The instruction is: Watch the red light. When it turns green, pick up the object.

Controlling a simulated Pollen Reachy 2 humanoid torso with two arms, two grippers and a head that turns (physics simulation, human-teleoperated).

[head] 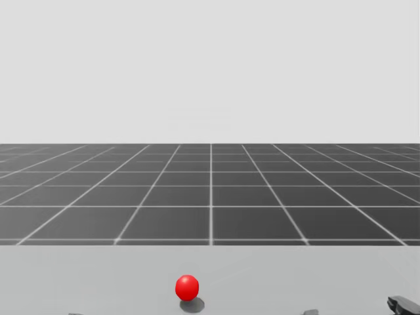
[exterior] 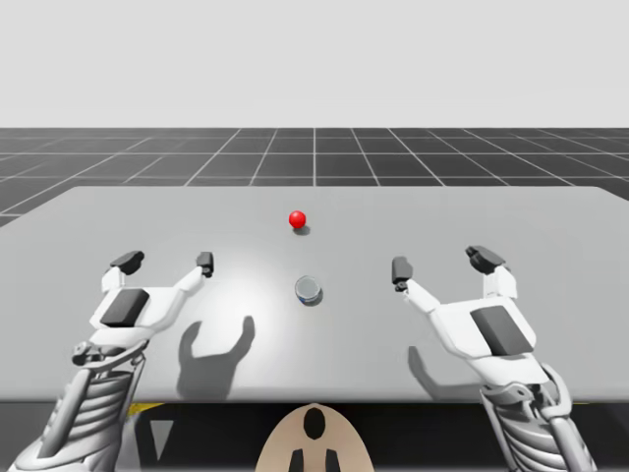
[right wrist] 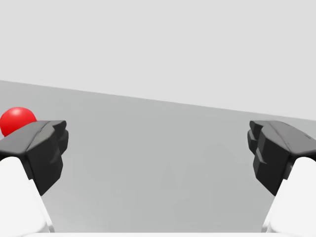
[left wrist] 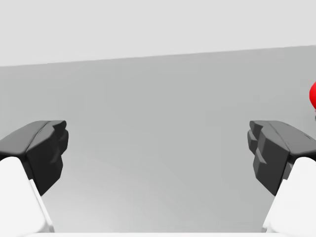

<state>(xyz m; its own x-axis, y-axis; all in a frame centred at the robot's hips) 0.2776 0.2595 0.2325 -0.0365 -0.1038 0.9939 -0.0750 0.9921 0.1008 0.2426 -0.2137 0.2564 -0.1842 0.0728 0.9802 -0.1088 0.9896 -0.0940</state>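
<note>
Grey worktop (exterior: 550,226) out front, and our light (exterior: 297,219) is glowing red toward the far side. Small silvery round object (exterior: 309,288) sits just nearer us, between our left end effector (exterior: 166,262) and right end effector (exterior: 442,264), both released, spread wide, gripping nothing.

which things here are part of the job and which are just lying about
Job: glowing red ball light, small grey round cylinder, open left hand, open right hand.
Just there: flat grey table, dark gridded floor beyond it.
</note>
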